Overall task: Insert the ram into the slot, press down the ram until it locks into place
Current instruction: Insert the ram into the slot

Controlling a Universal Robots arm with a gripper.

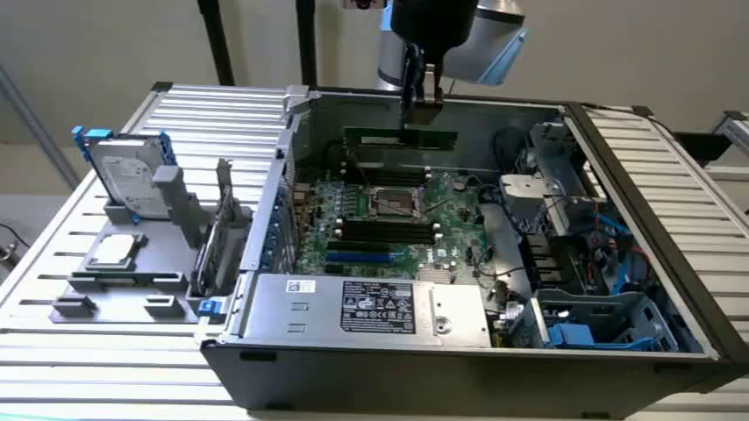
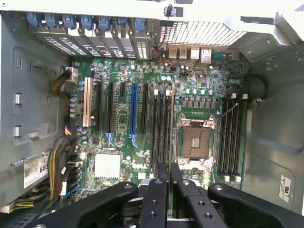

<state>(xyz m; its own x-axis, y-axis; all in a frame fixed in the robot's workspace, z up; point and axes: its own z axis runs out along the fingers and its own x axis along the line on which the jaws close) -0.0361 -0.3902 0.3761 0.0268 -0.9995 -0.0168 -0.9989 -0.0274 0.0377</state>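
The ram (image 1: 399, 139), a thin green stick, hangs level above the open computer case, pinched at its top edge by my gripper (image 1: 422, 110), which is shut on it. It floats over the middle of the green motherboard (image 1: 451, 197), well clear of the board. Black memory slots lie in two banks, one on each side of the CPU socket (image 1: 392, 203): a near bank (image 1: 387, 231) and a far bank (image 1: 381, 175). In the wrist view my black fingers (image 2: 160, 190) stand close together above the slots (image 2: 161, 133), with the other bank (image 2: 231, 137) past the socket (image 2: 195, 142).
The case walls (image 1: 609, 167) ring the board. A silver power supply (image 1: 363, 307) sits at the front and cables with blue drive bays (image 1: 591, 263) at the exterior view's right. A hard drive (image 1: 123, 180) and a CPU chip (image 1: 114, 250) rest on a grey fixture outside. A blue slot (image 2: 133, 109) runs beside the black ones.
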